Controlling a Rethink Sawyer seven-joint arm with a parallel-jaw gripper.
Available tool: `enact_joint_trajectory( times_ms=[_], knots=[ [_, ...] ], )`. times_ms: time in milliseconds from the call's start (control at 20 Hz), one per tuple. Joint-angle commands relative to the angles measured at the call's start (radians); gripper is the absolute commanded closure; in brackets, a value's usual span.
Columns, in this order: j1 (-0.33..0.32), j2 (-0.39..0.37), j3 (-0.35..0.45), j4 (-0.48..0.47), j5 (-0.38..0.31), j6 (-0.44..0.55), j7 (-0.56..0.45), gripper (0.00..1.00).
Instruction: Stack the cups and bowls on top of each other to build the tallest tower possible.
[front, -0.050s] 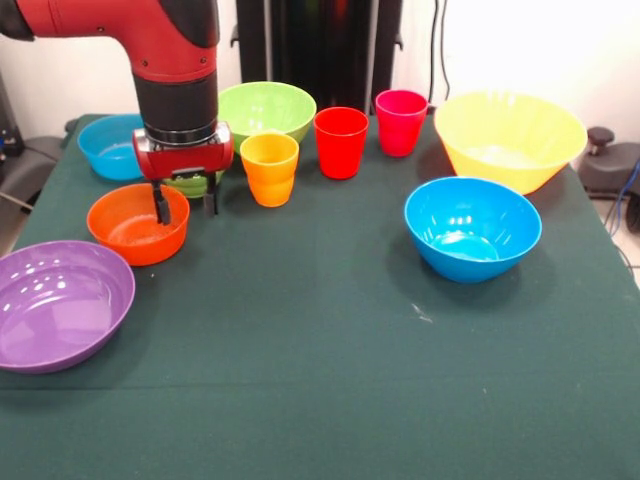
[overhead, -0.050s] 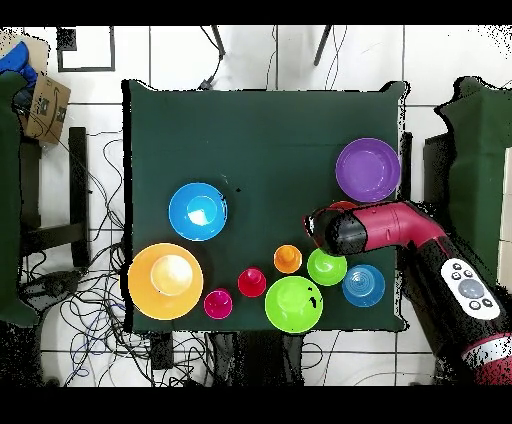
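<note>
Front view, nearest us, shows the purple bowl (front, -0.050s: 62, 303) and a blue bowl (front, -0.050s: 472, 227) sitting apart, nothing stacked yet. Behind them we find the gripper (front, -0.050s: 185, 203), its fingers spread and empty, straddling the orange bowl's (front, -0.050s: 137, 224) right rim. Farther back stand the yellow-orange cup (front, -0.050s: 270, 168) and red cup (front, -0.050s: 340, 141); we judge a glossy, sloped rim could slip out when pinched.

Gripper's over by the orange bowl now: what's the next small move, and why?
Probably lower straight down and close on the orange bowl's right rim. The gripper hangs open just above that rim, nothing held, and no cup or bowl is stacked yet.
</note>
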Motion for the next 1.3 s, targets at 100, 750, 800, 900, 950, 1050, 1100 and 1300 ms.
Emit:
enact_joint_trajectory(
  times_ms=[100,750,800,900,950,1050,1100,1300],
  knots=[
    [0.045,0.000,-0.048,-0.061,-0.090,-0.050,-0.067,0.00],
    [0.007,0.005,-0.003,-0.043,-0.040,-0.010,-0.123,1.00],
    [0.005,0.002,0.001,-0.039,-0.034,-0.006,-0.126,1.00],
    [-0.006,-0.007,0.018,-0.025,-0.008,-0.002,-0.130,1.00],
    [-0.010,-0.013,0.025,-0.016,0.003,-0.004,-0.127,1.00],
    [-0.012,-0.025,0.037,-0.002,0.023,0.000,-0.126,1.00],
    [-0.008,-0.024,0.037,0.000,0.023,-0.004,-0.120,1.00],
    [-0.011,-0.021,0.034,0.003,0.024,-0.018,-0.113,1.00]
  ],
)
